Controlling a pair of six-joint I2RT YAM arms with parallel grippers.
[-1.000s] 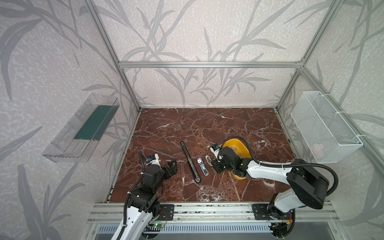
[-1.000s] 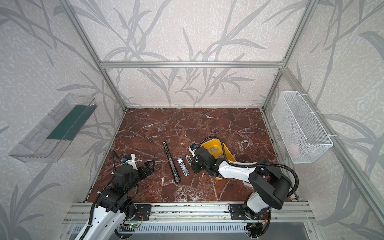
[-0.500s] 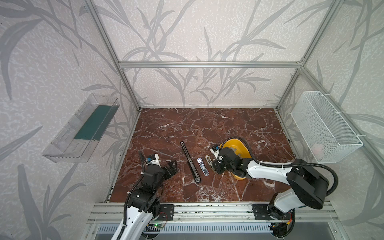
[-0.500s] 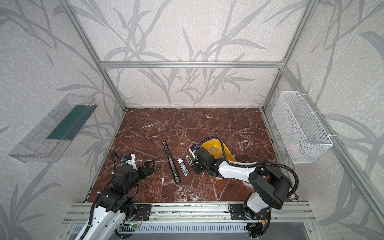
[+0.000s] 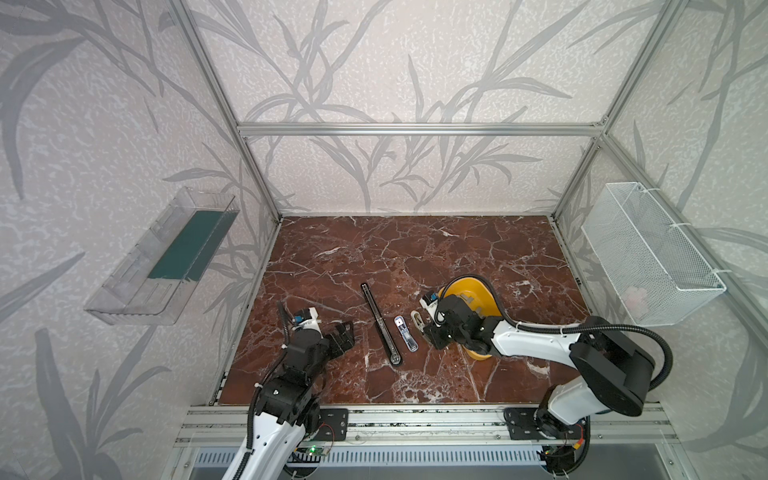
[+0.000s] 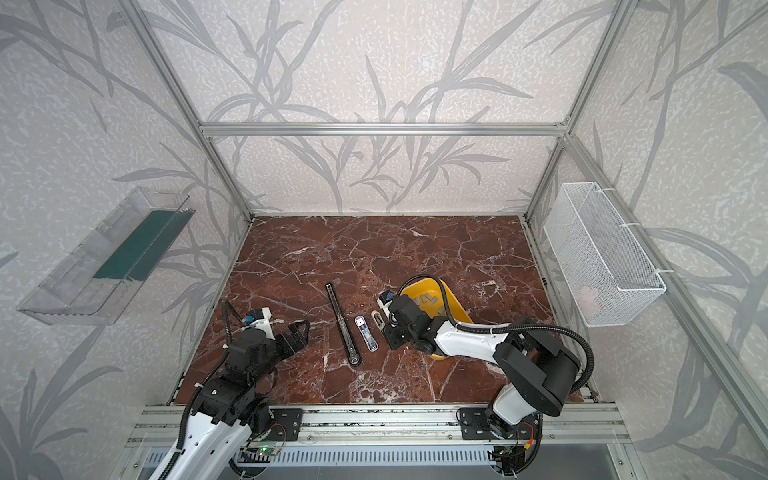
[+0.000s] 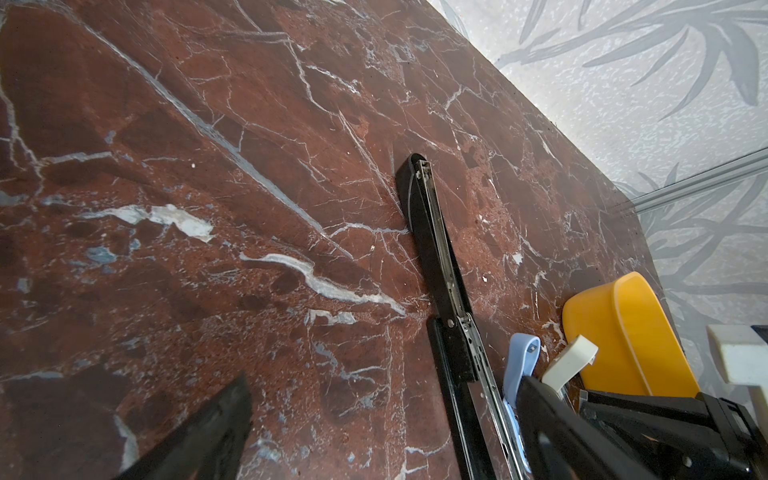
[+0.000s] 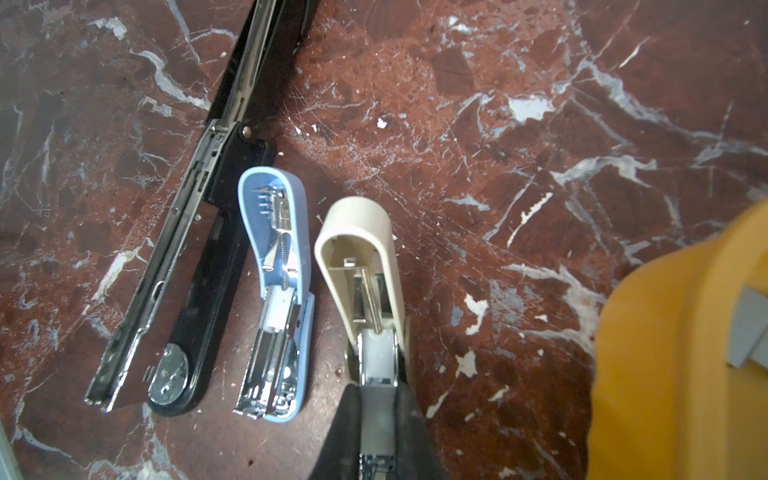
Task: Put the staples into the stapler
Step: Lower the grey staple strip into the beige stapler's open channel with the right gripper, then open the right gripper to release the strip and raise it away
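Holdings, read left to right across the marble tabletop (image 5: pixel 415 249). Left gripper (image 5: pixel 341 333): lower left in both top views, jaws released and spread wide, holding nothing, well apart from every stapler; idle by the look of it. Long black stapler (image 5: pixel 380 324): left of centre, folded open flat, its bare metal rail facing up; no staples show in the rail. Blue mini stapler (image 8: pixel 276 291): just beside the black one, lid hinged back and magazine exposed; whether the channel is loaded cannot be told. Beige mini stapler (image 8: pixel 365 266): next to the right, also lying open with its spring and pale pusher in sight. Right gripper (image 8: pixel 376 395): jaws clenched tight at the front end of the beige stapler's magazine channel, where a grey strip shows between them; whether that is a staple strip going in or the channel itself cannot be told. Yellow dish (image 6: pixel 430 282): right of centre, partly under the right arm, holding the staples (image 6: pixel 424 298), several flat grey strips loose inside; one strip edge also shows in the right wrist view. Status, as judged: opening is done, since all three staplers lie open. Loading appears to be under way at the beige stapler. The stock in the dish is mostly undrawn. Left to do: seat a strip fully, see to the other magazines if wanted, and close the lids.
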